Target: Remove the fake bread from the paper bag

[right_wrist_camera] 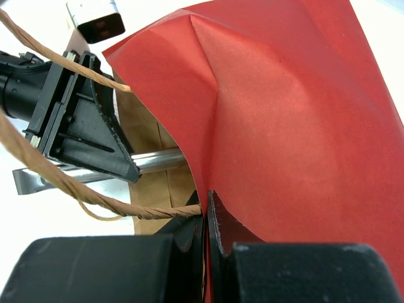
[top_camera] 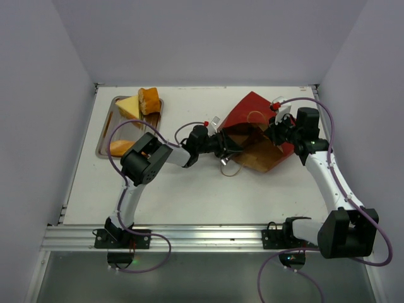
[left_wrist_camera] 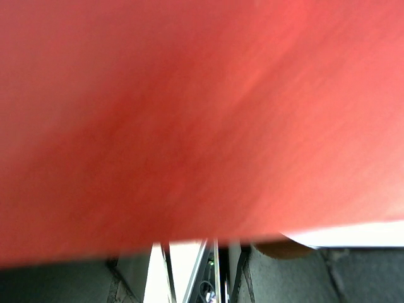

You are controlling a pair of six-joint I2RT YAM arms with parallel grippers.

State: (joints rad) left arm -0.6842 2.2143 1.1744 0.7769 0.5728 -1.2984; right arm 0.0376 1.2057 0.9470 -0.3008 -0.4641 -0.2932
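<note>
White tabletop (top_camera: 208,196) fills the space between pale lilac walls. The paper bag (top_camera: 243,113) lies on its side right of centre, its brown-lined mouth facing left and near. The right gripper (right_wrist_camera: 205,203) is pinched tight on the bag's red wall, just beside a tan string handle (right_wrist_camera: 95,199). The left gripper (top_camera: 222,144) sits at the bag's mouth — its jaws are part open. At the far left a steel tray (top_camera: 105,132) holds fake bread pieces (top_camera: 149,100) — well apart from the bag.
</note>
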